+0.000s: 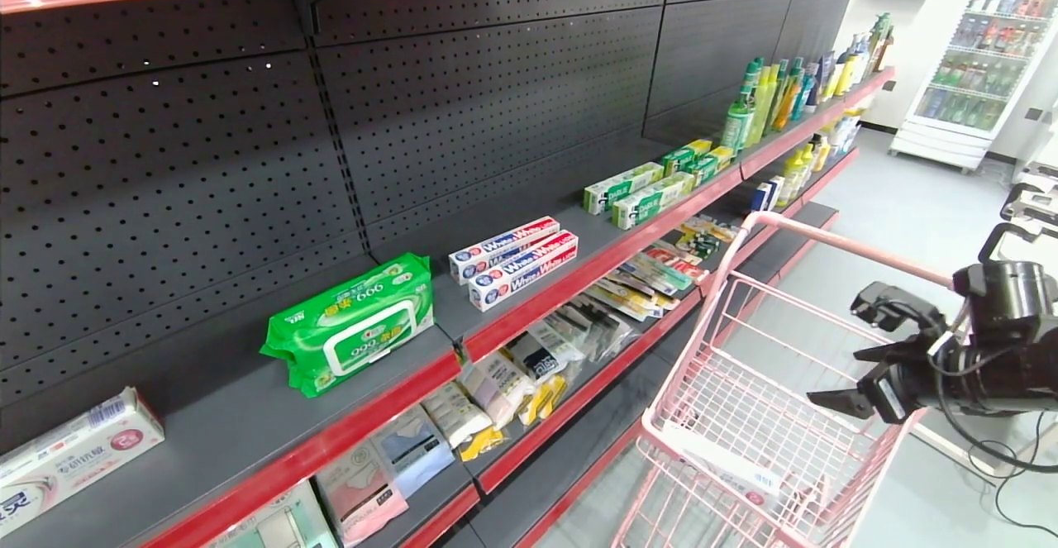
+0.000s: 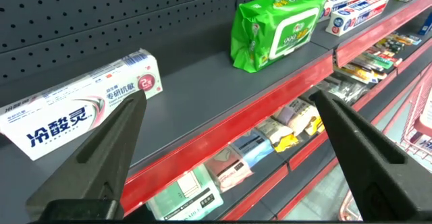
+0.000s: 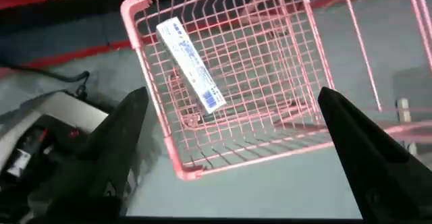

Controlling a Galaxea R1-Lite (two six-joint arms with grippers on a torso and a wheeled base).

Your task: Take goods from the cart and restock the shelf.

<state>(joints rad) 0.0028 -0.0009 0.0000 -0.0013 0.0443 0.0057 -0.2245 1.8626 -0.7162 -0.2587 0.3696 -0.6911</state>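
A pink wire cart [image 1: 826, 240] stands in the aisle at the lower right, beside the shelf [image 1: 364, 416]. One long white box [image 1: 727, 467] lies on the cart's floor, and the right wrist view looks down on that box [image 3: 190, 65] inside the cart [image 3: 135, 1]. My right gripper [image 1: 847, 378] hangs open and empty over the cart's right rim; in its own view the right gripper [image 3: 233, 96] is above the basket. My left gripper [image 2: 228, 99] is open and empty in front of the shelf, facing a white toothpaste box [image 2: 88, 106].
On the shelf board lie a green wipes pack [image 1: 351, 321], red-and-white toothpaste boxes [image 1: 512, 260] and green boxes [image 1: 636, 192], with bottles [image 1: 769, 102] farther right. The lower shelf holds packaged goods [image 1: 496, 383]. A drinks fridge [image 1: 967, 60] stands at the aisle's end.
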